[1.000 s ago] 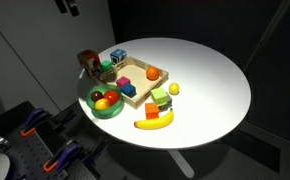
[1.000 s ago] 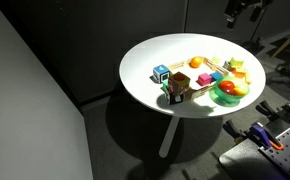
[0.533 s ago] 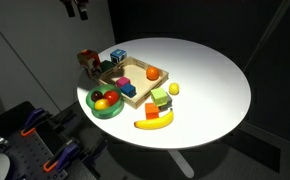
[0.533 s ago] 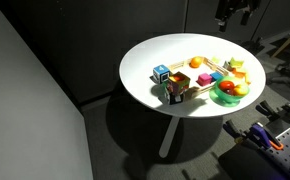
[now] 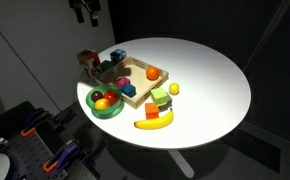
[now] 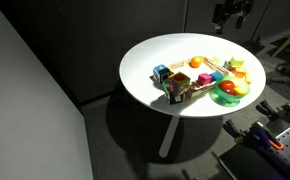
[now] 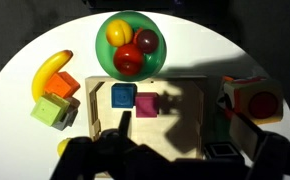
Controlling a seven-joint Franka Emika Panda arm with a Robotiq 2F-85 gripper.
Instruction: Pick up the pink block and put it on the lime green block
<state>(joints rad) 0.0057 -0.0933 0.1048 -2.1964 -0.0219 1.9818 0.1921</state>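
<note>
- Nothing done yet: pink block (image 7: 146, 104) is lying in the wooden tray (image 7: 185, 118), beside the blue cube (image 7: 122, 96).
- Hand (image 5: 88, 14) is hovering high above, fingers spread, empty.
- Grasping, lifting and stacking on lime green block (image 5: 105, 68) are all remaining.

One round white table (image 5: 210, 85) was there, and on it one green bowl (image 7: 102, 40), three pieces of fruit (image 7: 128, 60) in that bowl, one banana (image 7: 50, 72) and one wooden tray (image 7: 185, 110). Plain cubes included one pink block (image 7: 146, 104), one blue cube (image 7: 123, 96), one orange block (image 7: 60, 87) and one yellow-green block (image 7: 48, 111). One patterned cube (image 7: 255, 100) showed a red circle.
</note>
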